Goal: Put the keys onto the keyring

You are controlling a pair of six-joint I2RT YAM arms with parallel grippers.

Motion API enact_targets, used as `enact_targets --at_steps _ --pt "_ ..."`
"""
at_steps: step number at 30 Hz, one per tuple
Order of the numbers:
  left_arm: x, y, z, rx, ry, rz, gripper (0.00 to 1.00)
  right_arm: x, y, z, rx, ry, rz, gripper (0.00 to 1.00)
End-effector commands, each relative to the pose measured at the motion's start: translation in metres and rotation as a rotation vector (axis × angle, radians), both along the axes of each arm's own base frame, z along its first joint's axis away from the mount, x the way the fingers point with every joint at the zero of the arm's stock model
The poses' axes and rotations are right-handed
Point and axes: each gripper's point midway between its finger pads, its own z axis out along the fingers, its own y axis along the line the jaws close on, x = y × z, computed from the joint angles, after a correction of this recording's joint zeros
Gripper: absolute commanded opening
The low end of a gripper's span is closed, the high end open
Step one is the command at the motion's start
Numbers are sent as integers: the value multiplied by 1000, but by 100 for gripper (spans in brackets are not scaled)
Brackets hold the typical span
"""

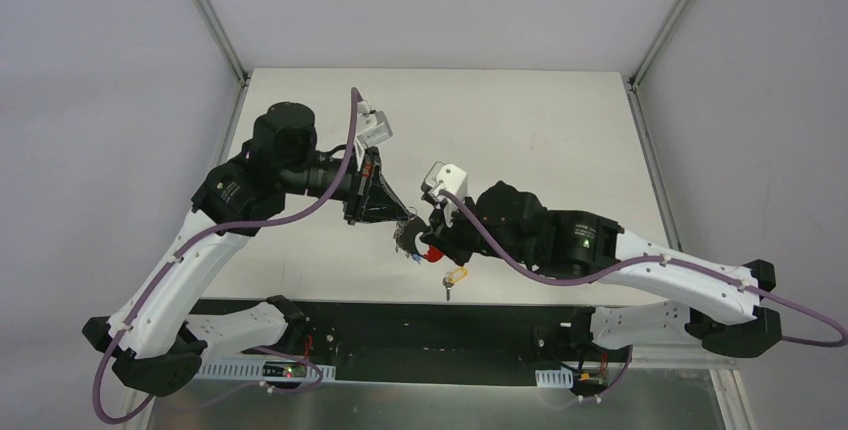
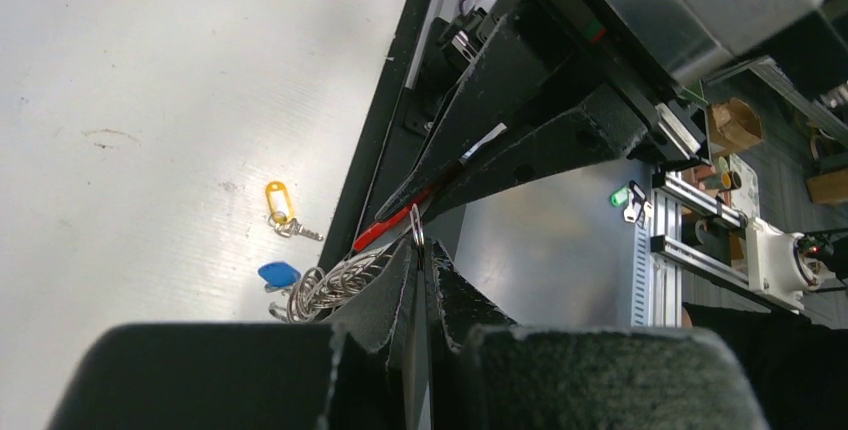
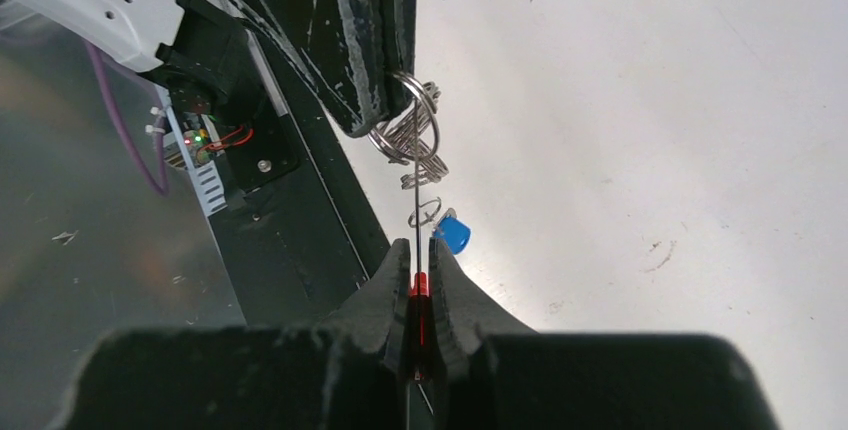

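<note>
On the table (image 1: 540, 130) lies a silver, yellow-headed key (image 2: 283, 212).

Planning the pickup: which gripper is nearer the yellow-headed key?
Right. The right gripper, clamped on the red strap, is nearer the key, though well above it; the left gripper, holding the ring, is farther.

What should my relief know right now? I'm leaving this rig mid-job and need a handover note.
Left gripper: jaws shut on the keyring at its silver ring.
Right gripper: jaws shut on the red strap; the blue tag dangles between the two.
The key, yellow-headed, lies loose on the table near its front edge, apart from both grippers.
Done: keyring held between both arms.
Left: pick up the key and thread it onto the ring.
</note>
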Motion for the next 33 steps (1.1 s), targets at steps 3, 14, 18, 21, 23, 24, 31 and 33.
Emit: enact_targets --at_steps 3,14,18,21,23,24,31,33 --pt "1 2 15 16 9 37 0 15 -9 11 -38 -70 -104 0" --pt "13 4 2 96 28 100 0 23 -8 16 -69 -126 -171 0" --pt "17 5 -2 121 26 129 0 22 -6 18 -74 -132 -172 0" --pt "22 7 -2 132 23 159 0 21 -4 18 -84 -134 -170 0" --pt "25 8 0 134 18 181 0 22 -4 17 -93 -137 -179 0" --pt "26 8 0 135 17 187 0 22 -4 17 -94 -137 -181 0" --pt "25 2 0 139 29 171 0 23 -2 19 -88 -138 -193 0" --pt "23 1 0 139 31 160 0 23 -3 20 -90 -146 -194 0"
